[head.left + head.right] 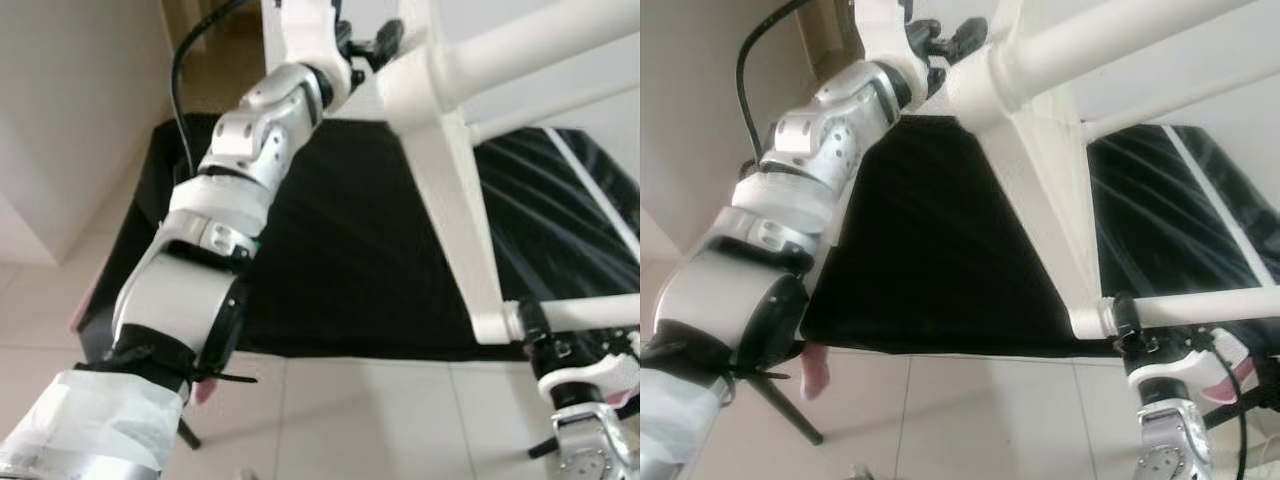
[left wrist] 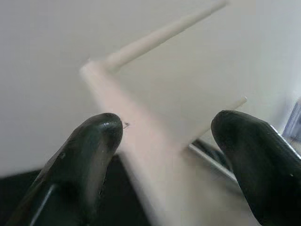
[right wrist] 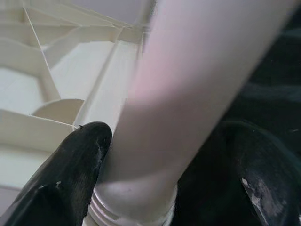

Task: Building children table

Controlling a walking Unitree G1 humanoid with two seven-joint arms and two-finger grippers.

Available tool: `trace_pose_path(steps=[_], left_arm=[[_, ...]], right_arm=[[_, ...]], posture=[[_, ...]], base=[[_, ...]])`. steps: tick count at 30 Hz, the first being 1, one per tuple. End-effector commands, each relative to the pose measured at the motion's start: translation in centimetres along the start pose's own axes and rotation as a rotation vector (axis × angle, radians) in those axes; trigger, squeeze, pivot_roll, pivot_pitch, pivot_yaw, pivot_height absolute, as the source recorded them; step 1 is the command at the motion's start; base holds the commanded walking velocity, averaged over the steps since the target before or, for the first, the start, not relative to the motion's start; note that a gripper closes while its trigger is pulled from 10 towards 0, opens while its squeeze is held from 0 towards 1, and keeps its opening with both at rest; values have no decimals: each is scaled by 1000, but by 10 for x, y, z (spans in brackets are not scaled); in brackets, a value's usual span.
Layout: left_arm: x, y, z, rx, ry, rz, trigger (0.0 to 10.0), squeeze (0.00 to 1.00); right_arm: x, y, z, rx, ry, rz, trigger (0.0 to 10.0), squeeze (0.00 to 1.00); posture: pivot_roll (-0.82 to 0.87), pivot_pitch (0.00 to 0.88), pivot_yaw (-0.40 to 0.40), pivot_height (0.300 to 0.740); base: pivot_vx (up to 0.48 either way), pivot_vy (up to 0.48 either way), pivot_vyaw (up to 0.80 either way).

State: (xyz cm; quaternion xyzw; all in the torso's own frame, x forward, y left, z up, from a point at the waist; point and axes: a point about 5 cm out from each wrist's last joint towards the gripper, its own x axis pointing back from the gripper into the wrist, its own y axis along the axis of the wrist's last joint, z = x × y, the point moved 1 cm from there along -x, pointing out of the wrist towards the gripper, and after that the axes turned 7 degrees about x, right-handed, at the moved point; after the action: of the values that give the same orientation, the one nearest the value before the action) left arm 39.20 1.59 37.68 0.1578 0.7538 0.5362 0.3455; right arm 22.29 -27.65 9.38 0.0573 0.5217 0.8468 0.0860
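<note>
The white children's table (image 1: 452,230) is tipped on edge above a black cloth, its rim running from top centre down to bottom right. One round white leg (image 1: 525,42) juts out at the top, another leg (image 1: 590,312) at the bottom right. My left gripper (image 1: 368,45) is at the table's upper corner; in the left wrist view its open fingertips (image 2: 96,150) straddle the rim (image 2: 155,155). My right gripper (image 1: 1128,325) is open around the lower leg where it meets the table; the leg (image 3: 188,94) lies by the left finger, with a gap to the right one.
A black cloth (image 1: 350,260) covers a low surface under the table. Pale floor tiles (image 1: 380,420) lie in front. A white wall (image 1: 60,110) stands on the left, with a black cable (image 1: 180,85) hanging by my left arm. A thin black stand leg (image 1: 790,412) slants near the cloth's corner.
</note>
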Motion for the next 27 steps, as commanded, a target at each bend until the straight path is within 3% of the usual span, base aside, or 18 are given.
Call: trace_pose_path(steps=[1,24,25,26,27], left_arm=[[1,4,-28,-22,-377,24,10000,0],[1,4,-28,-22,-377,24,10000,0],[1,4,-28,-22,-378,23,10000,0],[1,4,-28,-22,-378,23,10000,0],[21,-21,-1,-105,-336,112,10000,0]], right_arm=[[127,-30,35,10,-177,-53,10000,0],[127,-30,35,10,-177,-53,10000,0],[111,-12,39,103,-103,-96,10000,0],[111,-12,39,103,-103,-96,10000,0],[98,4,52,59,70,-132,10000,0]], posture=[[-185,196,208,740],[-185,196,208,740],[-182,0,0,740],[-182,0,0,740],[-137,0,0,740]], base=[[0,0,0],[0,0,0],[0,0,0],[0,0,0],[0,0,0]])
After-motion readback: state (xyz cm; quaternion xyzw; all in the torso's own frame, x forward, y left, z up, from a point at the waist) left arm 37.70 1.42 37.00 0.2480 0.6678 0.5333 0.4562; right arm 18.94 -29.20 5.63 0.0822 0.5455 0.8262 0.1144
